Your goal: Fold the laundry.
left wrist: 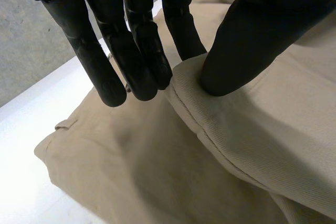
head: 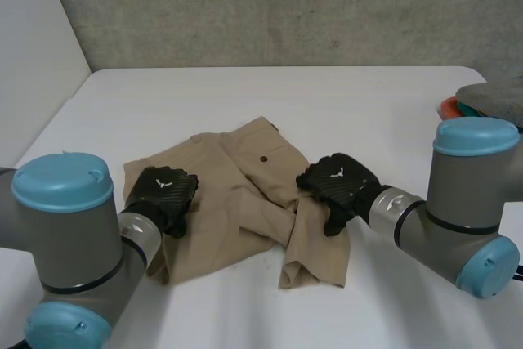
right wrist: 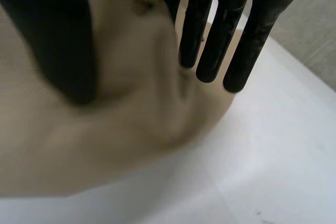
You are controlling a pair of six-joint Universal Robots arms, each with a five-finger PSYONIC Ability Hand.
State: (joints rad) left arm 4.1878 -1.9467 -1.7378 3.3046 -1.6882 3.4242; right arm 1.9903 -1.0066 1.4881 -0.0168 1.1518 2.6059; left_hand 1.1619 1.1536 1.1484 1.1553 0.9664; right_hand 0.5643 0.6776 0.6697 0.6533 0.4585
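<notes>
A pair of beige shorts (head: pixel 245 194) lies crumpled on the white table (head: pixel 245 91). My left hand (head: pixel 163 194) rests on the shorts' left edge. In the left wrist view its thumb and fingers (left wrist: pixel 131 51) pinch a raised seam fold of the shorts (left wrist: pixel 157 171). My right hand (head: pixel 339 181) sits on the shorts' right side, above a hanging leg. In the right wrist view its thumb presses into the shorts (right wrist: pixel 121 93) and its straight fingers (right wrist: pixel 210 35) stand on the other side of the bunched cloth, which rises between them.
A grey cloth (head: pixel 494 94) lies over orange and green items (head: pixel 452 107) at the table's right edge. A concrete wall runs behind the table. Bare white tabletop lies beyond the shorts and in front of them.
</notes>
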